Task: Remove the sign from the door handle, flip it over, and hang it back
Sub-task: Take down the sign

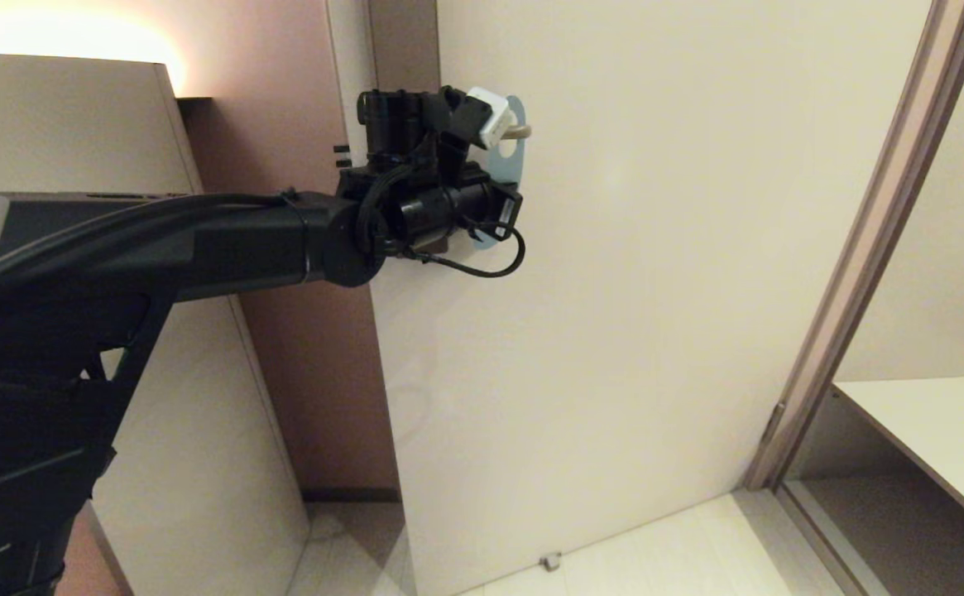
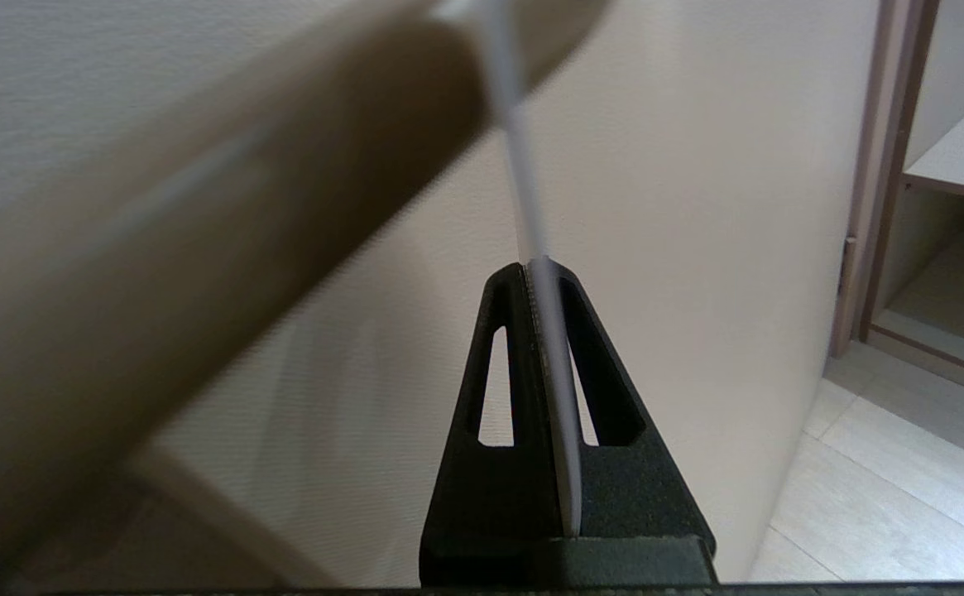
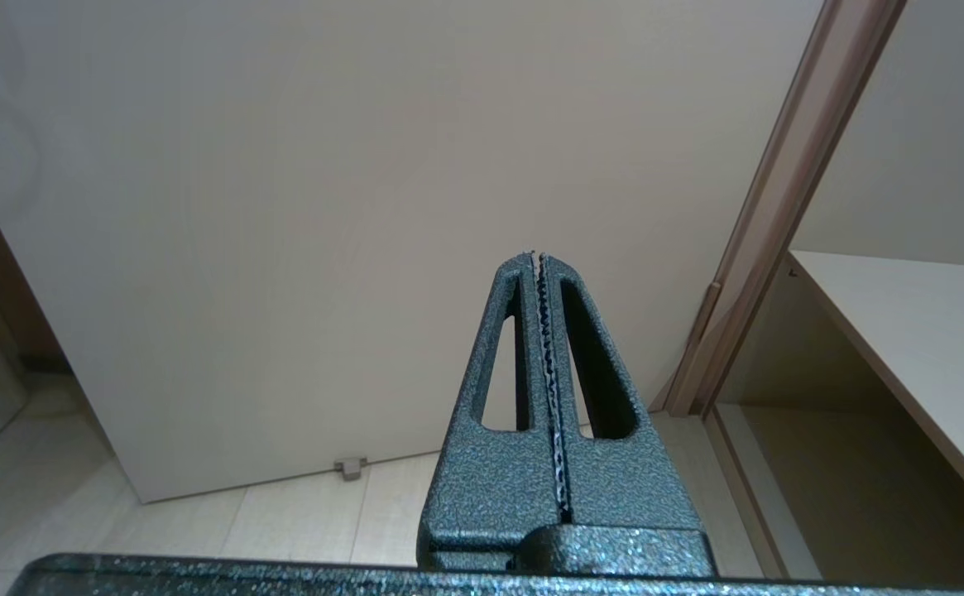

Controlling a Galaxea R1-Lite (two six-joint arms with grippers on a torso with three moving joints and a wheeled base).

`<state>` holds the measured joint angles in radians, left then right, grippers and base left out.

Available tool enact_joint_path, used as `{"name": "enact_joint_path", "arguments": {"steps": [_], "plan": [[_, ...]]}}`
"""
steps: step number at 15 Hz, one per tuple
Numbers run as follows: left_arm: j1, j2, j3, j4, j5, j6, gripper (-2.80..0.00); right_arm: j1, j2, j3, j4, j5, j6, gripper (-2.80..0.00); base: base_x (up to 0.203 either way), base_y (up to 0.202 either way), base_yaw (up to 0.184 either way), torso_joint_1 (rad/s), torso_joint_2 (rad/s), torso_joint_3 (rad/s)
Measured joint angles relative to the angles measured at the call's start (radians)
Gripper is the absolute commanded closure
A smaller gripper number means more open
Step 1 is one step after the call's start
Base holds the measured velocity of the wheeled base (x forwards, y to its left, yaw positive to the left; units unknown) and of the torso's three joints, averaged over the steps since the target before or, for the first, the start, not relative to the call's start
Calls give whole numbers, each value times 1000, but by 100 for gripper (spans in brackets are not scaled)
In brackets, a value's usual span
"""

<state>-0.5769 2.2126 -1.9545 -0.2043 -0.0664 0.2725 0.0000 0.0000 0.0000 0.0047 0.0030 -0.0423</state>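
Note:
The sign [image 1: 518, 162] shows its blue side and stands out from the door, with its oval hole around the tip of the door handle [image 1: 521, 131]. My left gripper [image 1: 482, 178] is raised at the handle and covers most of the sign. In the left wrist view the left gripper [image 2: 535, 266] is shut on the sign [image 2: 523, 182], seen edge-on as a thin white strip, and the handle [image 2: 200, 232] crosses close by as a blurred brown bar. My right gripper [image 3: 538, 257] is shut and empty, held low in front of the door, out of the head view.
The pale door [image 1: 655, 290] fills the middle, with a small door stop [image 1: 549, 561] at its foot. A brown door frame [image 1: 862, 248] and a white shelf [image 1: 937, 430] stand at the right. A pale cabinet [image 1: 76, 124] stands at the left.

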Motion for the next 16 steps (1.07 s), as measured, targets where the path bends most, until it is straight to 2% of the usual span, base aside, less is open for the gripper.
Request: {"name": "enact_joint_path", "arguments": {"steps": [16], "plan": [[-1, -35, 0, 10, -43, 2, 0, 0, 0, 0, 0, 0, 0, 0, 0, 0, 0, 0, 0, 0]]}}
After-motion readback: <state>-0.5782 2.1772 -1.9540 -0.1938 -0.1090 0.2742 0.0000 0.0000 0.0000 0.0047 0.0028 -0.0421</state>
